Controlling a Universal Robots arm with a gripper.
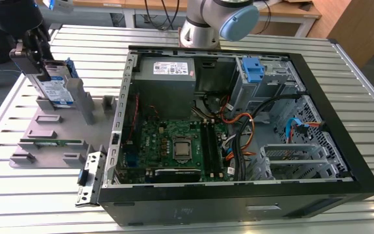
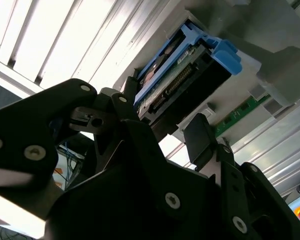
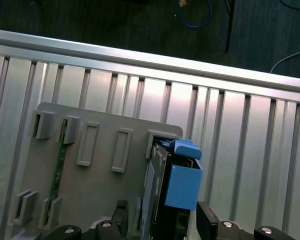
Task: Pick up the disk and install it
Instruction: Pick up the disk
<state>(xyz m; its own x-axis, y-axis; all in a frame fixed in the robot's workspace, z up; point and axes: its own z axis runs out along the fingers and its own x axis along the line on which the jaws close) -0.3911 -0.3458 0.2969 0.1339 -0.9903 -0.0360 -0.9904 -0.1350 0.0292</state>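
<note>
The disk (image 1: 58, 90) is a silver drive with a white-and-blue label in a blue carrier. It stands on edge in a slot of the grey holder plate (image 1: 57, 131) at the exterior view's left. My gripper (image 1: 42, 68) hangs over its top end. In both wrist views the black fingers (image 2: 200, 135) flank the disk (image 2: 190, 65), one on each side, with a gap showing on at least one side. The first wrist view shows the blue carrier end (image 3: 182, 185) between the fingertips (image 3: 206, 212), so the gripper (image 3: 162, 215) looks open.
The open computer case (image 1: 343, 161) lies at the exterior view's right, with a motherboard (image 1: 174, 146), a grey power supply (image 1: 167, 68) and a drive cage holding a lone blue bracket (image 1: 253, 70). A green memory stick (image 1: 50, 142) sits in the holder plate. The slatted metal table (image 1: 18, 204) lies underneath.
</note>
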